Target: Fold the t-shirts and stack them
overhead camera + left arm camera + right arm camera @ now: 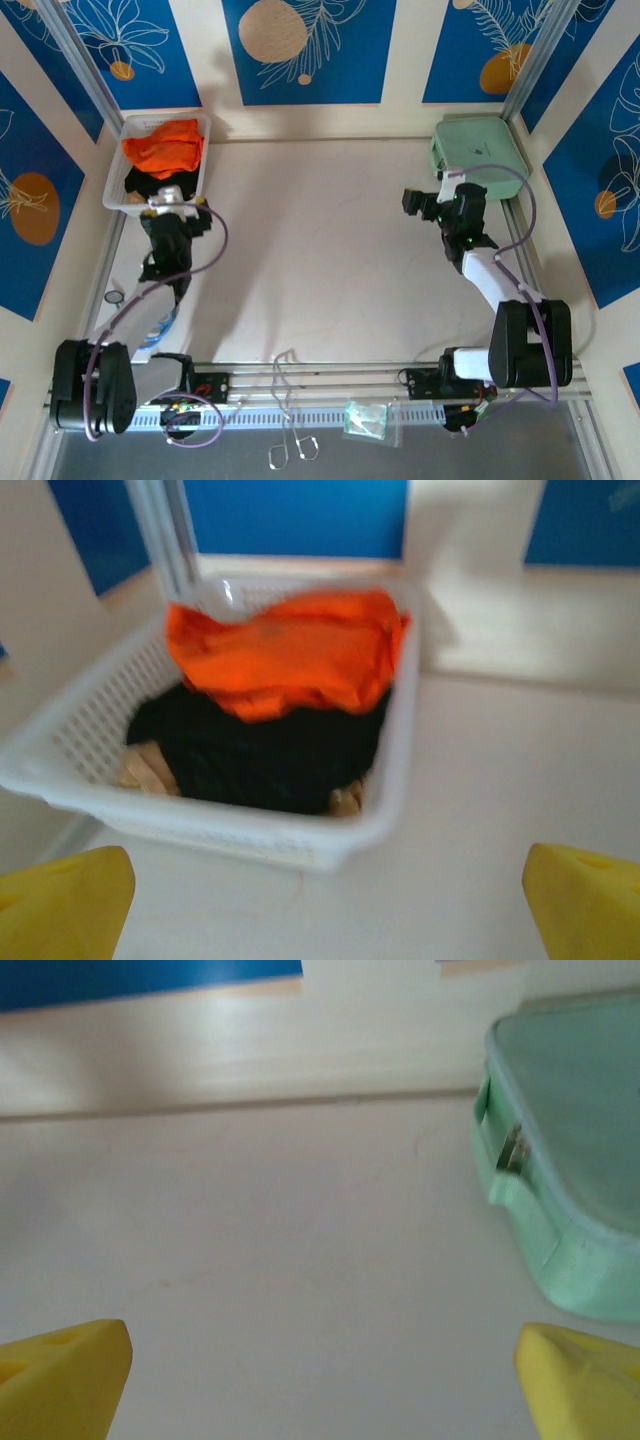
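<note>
2 layers fill the white basket [230, 835] at the far left: the orange t-shirt [290, 650] atop the black garment [260, 750]. The left gripper [320, 910] hovers before it, jaws wide. The right gripper [320, 1380], equally wide, faces the table beside the mint-green case [580, 1160]. A deep pinch could snag both garments or drag the basket.

We found the orange t-shirt [290, 655] crumpled on top of the black garment [260, 750], both unfolded and heaped together in the white basket [200, 825] at the far left corner.
</note>
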Motion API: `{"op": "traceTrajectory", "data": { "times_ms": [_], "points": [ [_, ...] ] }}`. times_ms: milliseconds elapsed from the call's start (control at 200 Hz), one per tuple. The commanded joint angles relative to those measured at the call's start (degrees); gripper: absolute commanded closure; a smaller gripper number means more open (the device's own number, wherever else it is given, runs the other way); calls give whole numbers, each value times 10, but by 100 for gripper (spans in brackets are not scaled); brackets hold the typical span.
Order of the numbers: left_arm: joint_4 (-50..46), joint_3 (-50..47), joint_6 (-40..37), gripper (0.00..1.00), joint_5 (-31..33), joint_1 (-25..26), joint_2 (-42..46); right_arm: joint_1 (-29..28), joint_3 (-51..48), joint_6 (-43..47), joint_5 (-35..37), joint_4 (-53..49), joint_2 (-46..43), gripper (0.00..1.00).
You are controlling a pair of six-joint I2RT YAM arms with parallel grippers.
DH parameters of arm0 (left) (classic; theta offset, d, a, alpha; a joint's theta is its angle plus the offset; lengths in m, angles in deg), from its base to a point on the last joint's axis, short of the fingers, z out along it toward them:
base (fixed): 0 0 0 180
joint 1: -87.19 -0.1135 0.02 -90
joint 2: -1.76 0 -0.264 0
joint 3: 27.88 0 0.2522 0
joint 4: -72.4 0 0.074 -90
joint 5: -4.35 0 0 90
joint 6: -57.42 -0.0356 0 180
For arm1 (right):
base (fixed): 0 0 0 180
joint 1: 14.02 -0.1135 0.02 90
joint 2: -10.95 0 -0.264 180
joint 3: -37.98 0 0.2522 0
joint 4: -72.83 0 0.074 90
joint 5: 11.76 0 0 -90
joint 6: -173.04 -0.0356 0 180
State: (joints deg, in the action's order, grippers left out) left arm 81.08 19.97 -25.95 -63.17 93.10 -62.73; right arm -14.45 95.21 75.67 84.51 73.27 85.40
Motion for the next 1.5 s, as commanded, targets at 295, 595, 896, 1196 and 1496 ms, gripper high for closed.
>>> {"op": "traceTrajectory", "data": {
  "times_ms": [295,595,896,1196,1496],
  "points": [
    [-573,580,93,4,40,-40,-324,-26,188,-53,-58,-343,58,0],
    [-638,859,94,15,19,-82,-577,-70,188,-41,-60,-363,67,2],
    [-599,940,120,16,-48,-121,-696,-93,185,-32,-57,-385,83,7],
    [-546,950,131,27,-85,-125,-727,-119,192,-33,-48,-402,89,13],
    [-534,930,127,93,-109,-125,-708,-129,203,-26,-42,-422,66,22]
  ]
}}
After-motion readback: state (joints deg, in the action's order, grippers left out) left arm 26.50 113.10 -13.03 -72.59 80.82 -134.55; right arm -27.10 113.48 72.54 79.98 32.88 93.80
